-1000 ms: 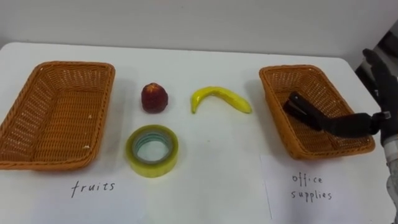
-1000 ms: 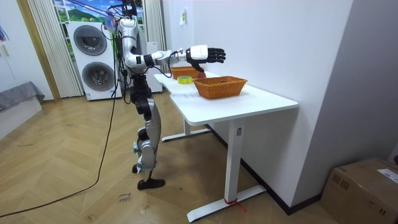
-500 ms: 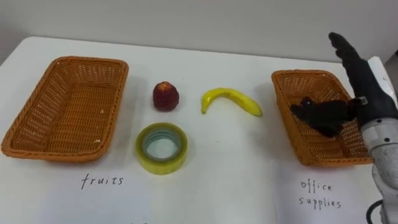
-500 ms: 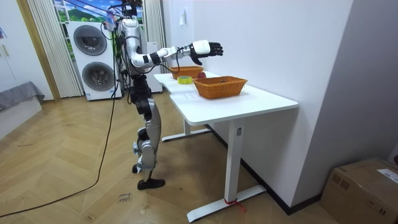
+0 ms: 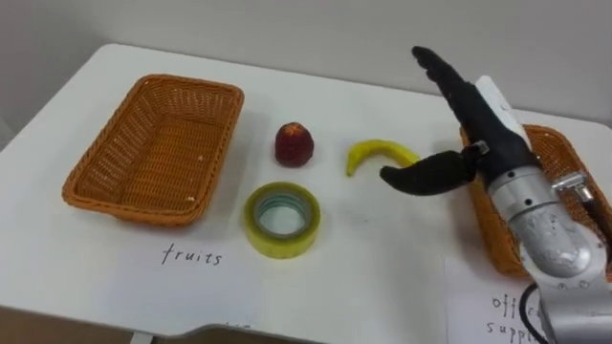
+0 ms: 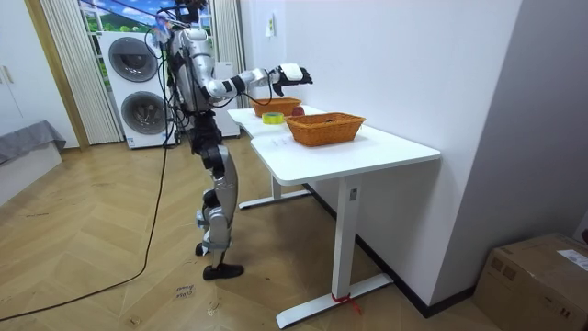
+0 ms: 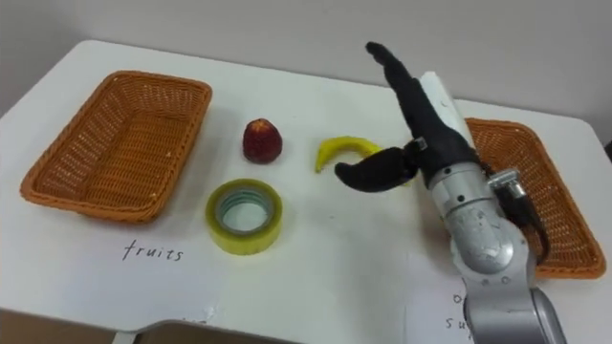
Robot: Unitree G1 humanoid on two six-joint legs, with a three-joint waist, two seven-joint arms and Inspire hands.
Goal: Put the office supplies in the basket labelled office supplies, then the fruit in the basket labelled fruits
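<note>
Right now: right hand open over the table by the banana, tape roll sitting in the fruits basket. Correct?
Not the tape roll: the left eye view shows it on the table, in front of the apple, outside the fruits basket. The rest holds: the right hand is open over the table by the banana.

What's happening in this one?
The robot stands at a white table sorting items. Its right hand hovers with the fingers open, holding nothing, just right of the banana and left of the office supplies basket. The banana, the red apple and the yellow tape roll all lie on the table, none sorted yet. The fruits basket on the left has nothing in it.
</note>
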